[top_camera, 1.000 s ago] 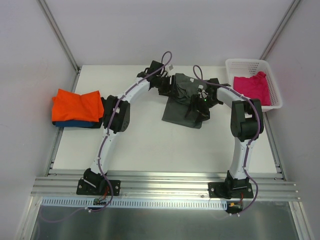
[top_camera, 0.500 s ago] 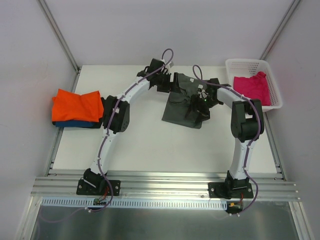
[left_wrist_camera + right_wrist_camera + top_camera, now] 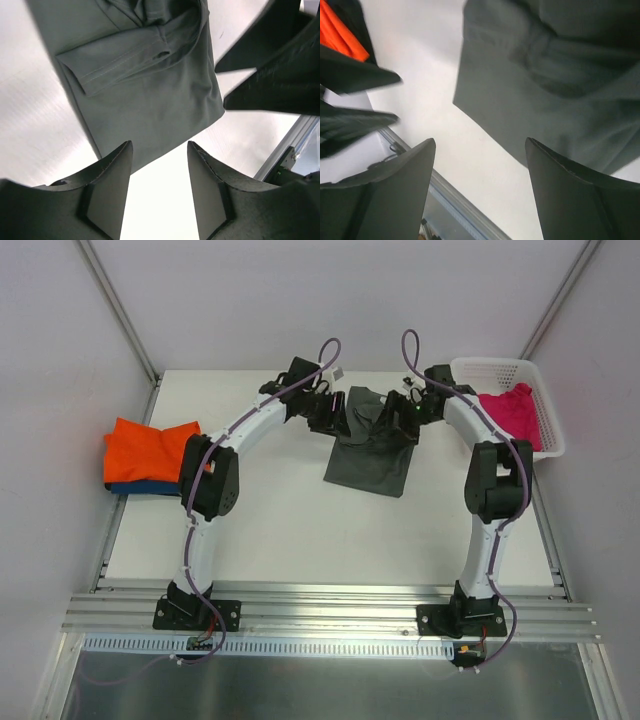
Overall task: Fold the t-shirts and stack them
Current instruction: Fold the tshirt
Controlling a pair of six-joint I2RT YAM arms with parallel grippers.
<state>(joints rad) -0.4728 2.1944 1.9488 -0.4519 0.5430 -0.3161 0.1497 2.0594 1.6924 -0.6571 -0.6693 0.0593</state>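
Five t-shirts counted: dark grey cloth t-shirt (image 3: pixel 372 455) laid with long axis far-to-near; orange t-shirt (image 3: pixel 150 450) stacked on blue and black t-shirts (image 3: pixel 150 487); magenta t-shirt (image 3: pixel 510 410) in white mesh basket (image 3: pixel 500 367). Left gripper (image 3: pixel 159 147) and right gripper (image 3: pixel 480 142) are seen parted, empty.

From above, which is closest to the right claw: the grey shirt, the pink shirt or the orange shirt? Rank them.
1. Dark grey shirt, mid-table, just beneath the right gripper.
2. Pink shirt, in the basket to its right.
3. Orange shirt, at the far left edge.

Your left arm (image 3: pixel 215 465) and right arm (image 3: pixel 495 480) are both stretched far forward, wrists turned inward. Left gripper (image 3: pixel 160 150) jaws apart; right gripper (image 3: pixel 480 145) wider.
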